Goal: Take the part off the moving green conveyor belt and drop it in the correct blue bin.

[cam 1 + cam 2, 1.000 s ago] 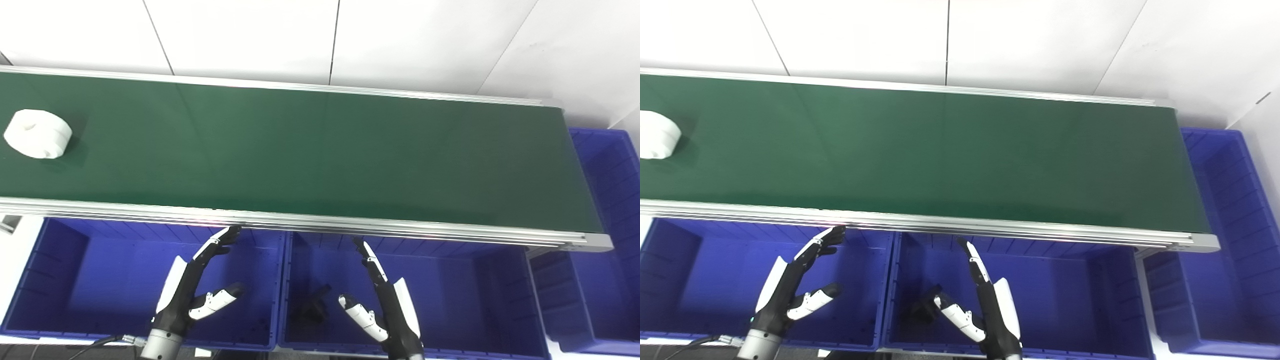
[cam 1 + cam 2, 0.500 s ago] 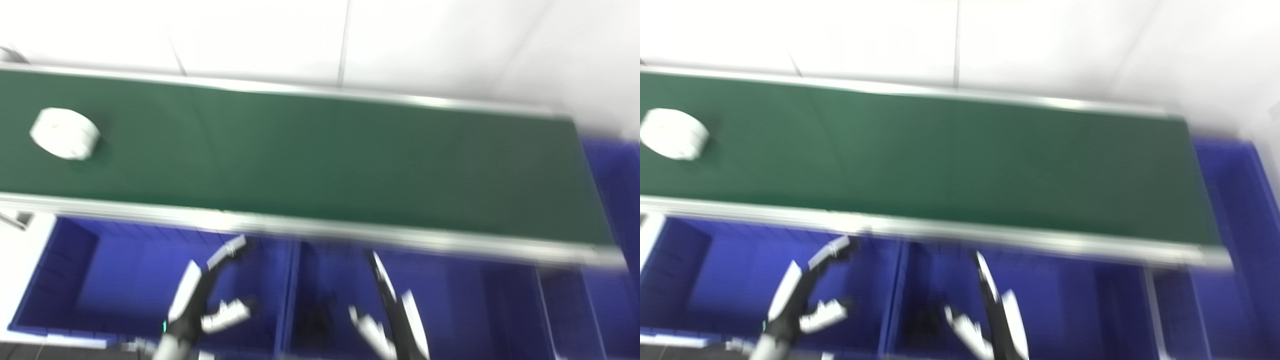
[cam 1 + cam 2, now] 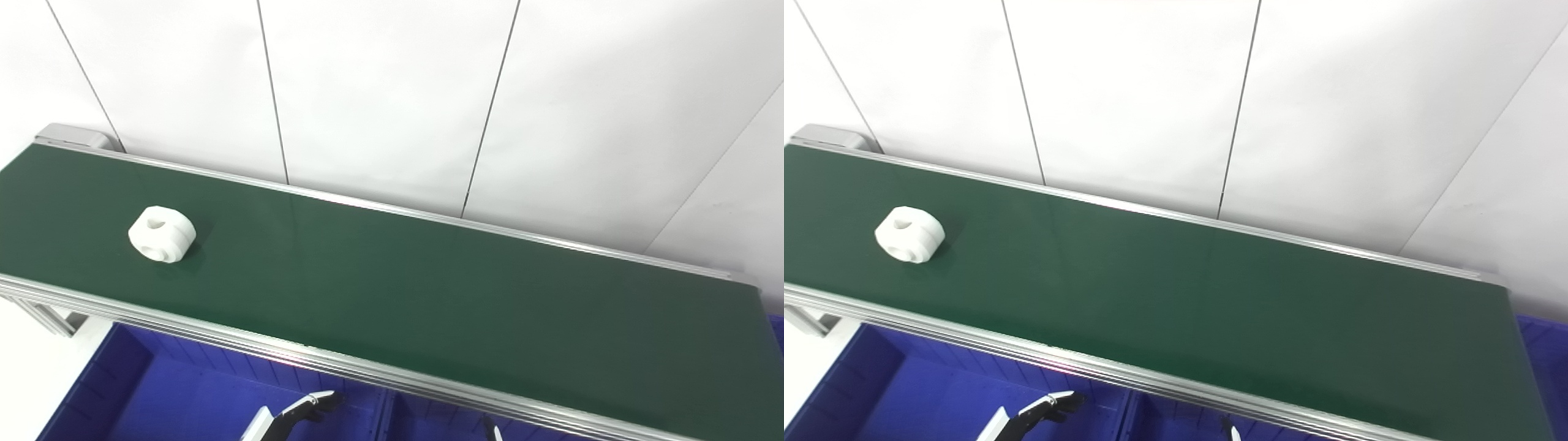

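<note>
A white ring-shaped part [image 3: 162, 234] with a hole in its top lies on the green conveyor belt [image 3: 429, 294], near the belt's left end. Only the stretched fingers of my left hand [image 3: 294, 413] show at the bottom edge, below the belt's near rail and over a blue bin [image 3: 153, 392], holding nothing. Of my right hand [image 3: 492, 433] just one fingertip peeks in at the bottom edge. Both hands are far to the right of the part and below the belt.
An aluminium rail [image 3: 343, 367] runs along the belt's near side. A white panelled wall [image 3: 380, 92] stands behind the belt. A corner of another blue bin [image 3: 1543, 343] shows past the belt's right end.
The camera has tipped up, so most of the bins and most of both hands have dropped out of the picture. The white part sits further right along the belt, closer to my left hand.
</note>
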